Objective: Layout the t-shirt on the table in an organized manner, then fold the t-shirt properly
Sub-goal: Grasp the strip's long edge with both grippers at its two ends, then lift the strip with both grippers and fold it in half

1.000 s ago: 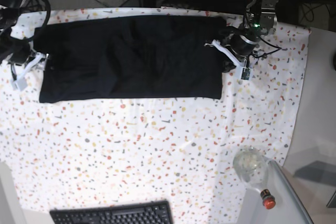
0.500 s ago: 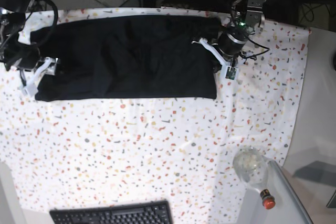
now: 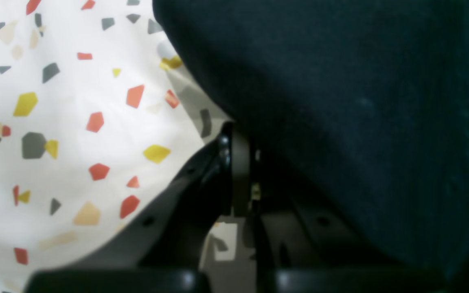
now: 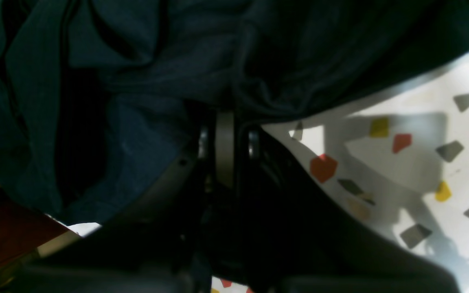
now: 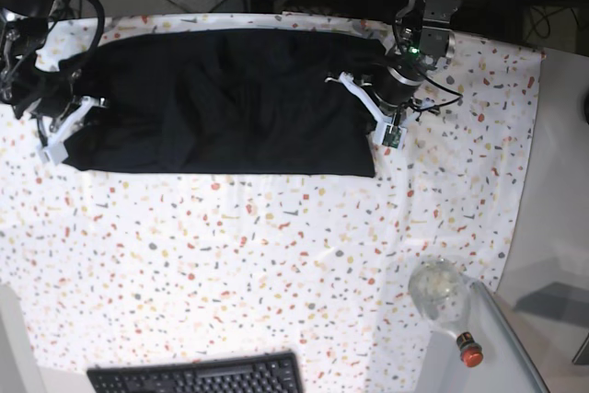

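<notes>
The black t-shirt (image 5: pixel 221 103) lies as a wide band across the far part of the speckled table (image 5: pixel 276 264). At the band's right end, my left gripper (image 5: pixel 365 112) is shut on its edge. In the left wrist view the closed fingers (image 3: pixel 234 171) pinch dark cloth (image 3: pixel 360 101) above the flecked table (image 3: pixel 75 122). My right gripper (image 5: pixel 78 121) is at the band's left end. The right wrist view shows its jaws together (image 4: pixel 224 146) with bunched black fabric (image 4: pixel 136 61) caught at their tips, over the table (image 4: pixel 421 162).
A black keyboard (image 5: pixel 198 375) sits at the near edge. A clear round bottle (image 5: pixel 440 290) with a red cap (image 5: pixel 470 352) lies near right. Plain grey surface (image 5: pixel 561 181) borders the cloth on the right. Cables and equipment crowd the far edge.
The right gripper went from open to shut on the shirt's left end. The left gripper drew the right end leftward and slightly away, and the band kept about the same length.
</notes>
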Controlling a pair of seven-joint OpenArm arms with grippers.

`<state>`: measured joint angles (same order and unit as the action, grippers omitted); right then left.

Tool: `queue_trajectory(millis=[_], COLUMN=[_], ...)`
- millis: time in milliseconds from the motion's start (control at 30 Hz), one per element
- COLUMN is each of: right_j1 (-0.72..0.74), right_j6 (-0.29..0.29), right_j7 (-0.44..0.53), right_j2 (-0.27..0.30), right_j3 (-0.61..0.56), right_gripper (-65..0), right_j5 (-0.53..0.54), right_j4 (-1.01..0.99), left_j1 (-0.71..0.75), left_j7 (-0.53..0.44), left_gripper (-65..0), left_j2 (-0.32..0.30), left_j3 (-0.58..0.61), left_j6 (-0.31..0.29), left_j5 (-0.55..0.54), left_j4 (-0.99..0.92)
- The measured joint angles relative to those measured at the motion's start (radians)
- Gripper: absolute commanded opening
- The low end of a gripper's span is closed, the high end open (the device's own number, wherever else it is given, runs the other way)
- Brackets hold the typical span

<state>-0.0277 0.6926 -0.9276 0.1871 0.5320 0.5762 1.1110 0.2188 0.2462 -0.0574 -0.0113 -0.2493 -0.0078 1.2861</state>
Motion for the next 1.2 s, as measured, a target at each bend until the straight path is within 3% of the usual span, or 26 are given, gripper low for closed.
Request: queue_trajectory(millis=[133, 367, 433, 667, 967, 1200], right_j1=[-0.019, -0.140, -0.172, -0.248, -0.249, -0.192], right_j6=[-0.005, -0.008, -0.083, -0.233, -0.363, -0.433], right_j7=[0.001, -0.007, 0.004, -0.008, -0.006, 0.000], right_j2=[-0.002, -0.005, -0.004, -0.003, -0.081, -0.138], right_j3=[-0.015, -0.184, -0.232, -0.407, -0.592, -0.721], right_gripper=[-65.0, -65.0, -65.0, -65.0, -65.0, -65.0], right_j5=[-0.008, -0.003, 0.012, 0.006, 0.005, 0.006], right_j4=[0.058, 0.396, 0.476, 0.634, 0.689, 0.676], left_j1=[-0.001, -0.005, -0.004, -0.002, -0.002, -0.003], left_j7=[0.002, 0.002, 0.004, 0.009, 0.011, 0.011], left_gripper=[-65.0, -65.0, -65.0, -65.0, -65.0, -65.0], left_j2=[0.020, 0.029, 0.036, 0.064, 0.063, 0.063], left_j3=[0.000, 0.054, 0.059, 0.061, 0.061, 0.061], left_j6=[0.007, 0.010, 0.009, -0.002, -0.010, -0.011], left_j5=[-0.001, -0.001, -0.002, 0.000, -0.003, 0.000], left_j4=[-0.001, -0.002, -0.002, -0.001, -0.001, 0.000])
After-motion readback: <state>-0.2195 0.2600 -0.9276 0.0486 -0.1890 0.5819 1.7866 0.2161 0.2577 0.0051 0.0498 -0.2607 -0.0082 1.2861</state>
